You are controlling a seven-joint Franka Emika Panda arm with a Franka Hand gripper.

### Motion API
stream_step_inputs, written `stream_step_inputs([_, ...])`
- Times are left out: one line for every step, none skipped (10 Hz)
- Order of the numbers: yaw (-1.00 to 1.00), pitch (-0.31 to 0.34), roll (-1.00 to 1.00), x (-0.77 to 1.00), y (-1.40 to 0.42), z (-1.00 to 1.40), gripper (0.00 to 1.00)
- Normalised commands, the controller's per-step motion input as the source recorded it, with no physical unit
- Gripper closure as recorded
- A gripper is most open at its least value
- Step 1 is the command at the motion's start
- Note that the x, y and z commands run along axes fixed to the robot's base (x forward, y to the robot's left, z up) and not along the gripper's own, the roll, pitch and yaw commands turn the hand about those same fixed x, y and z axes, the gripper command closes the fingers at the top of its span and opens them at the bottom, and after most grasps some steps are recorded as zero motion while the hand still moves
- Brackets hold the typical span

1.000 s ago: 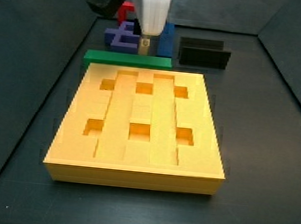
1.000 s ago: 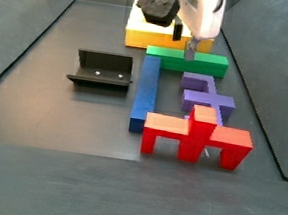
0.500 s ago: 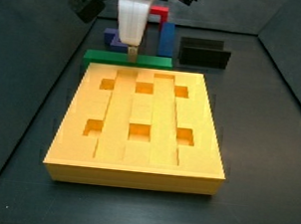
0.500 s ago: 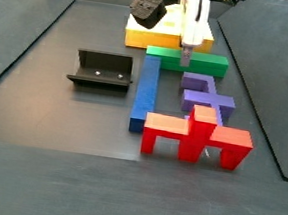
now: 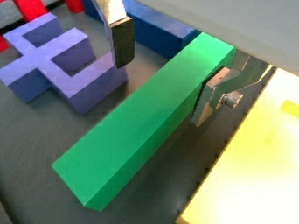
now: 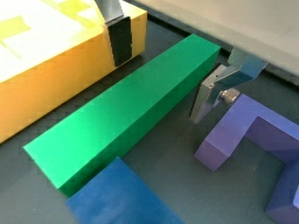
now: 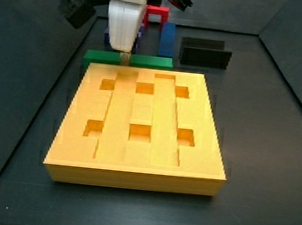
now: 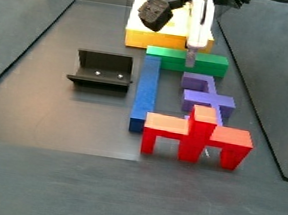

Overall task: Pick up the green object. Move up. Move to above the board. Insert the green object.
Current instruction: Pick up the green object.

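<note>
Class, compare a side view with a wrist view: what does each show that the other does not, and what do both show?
Only the side view shows the black box and the floor around it. Only the wrist view shows the gripper fingers straddling the green bar, apparently not yet closed on it. Both show the green bar, the yellow board, a purple block, a red block and a blue bar.

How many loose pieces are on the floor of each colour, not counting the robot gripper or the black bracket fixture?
Green flat rectangular bar, gripper fingers either side of it: 1
Yellow-orange slab board with square holes: 1
Blue long bar: 1
Purple block: 1
Red block: 1
Total: 5
</note>
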Motion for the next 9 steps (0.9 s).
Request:
stream_step_inputs([0.1, -0.05, 0.09, -0.11, 0.04, -0.25, 0.0])
stream_step_inputs([0.07, -0.029, 0.05, -0.12, 0.0, -0.19, 0.0])
stream_step_inputs([0.07, -0.036, 0.03, -0.1, 0.0, -0.21, 0.0])
stream_step_inputs([0.04, -0.05, 0.03, -0.14, 0.0, -0.25, 0.0])
stream_step_inputs([0.03, -0.069, 0.0, -0.19, 0.02, -0.28, 0.0])
stream_step_inputs([0.08, -0.094, 0.01, -0.23, 0.04, -0.19, 0.0])
stream_step_inputs([0.13, -0.051, 0.03, -0.05, 0.0, -0.07, 0.0])
stream_step_inputs([0.07, 0.0, 0.01, 0.0, 0.0, 0.0, 0.0])
stream_step_inputs([0.0, 0.0, 0.0, 0.0, 0.0, 0.0, 0.0])
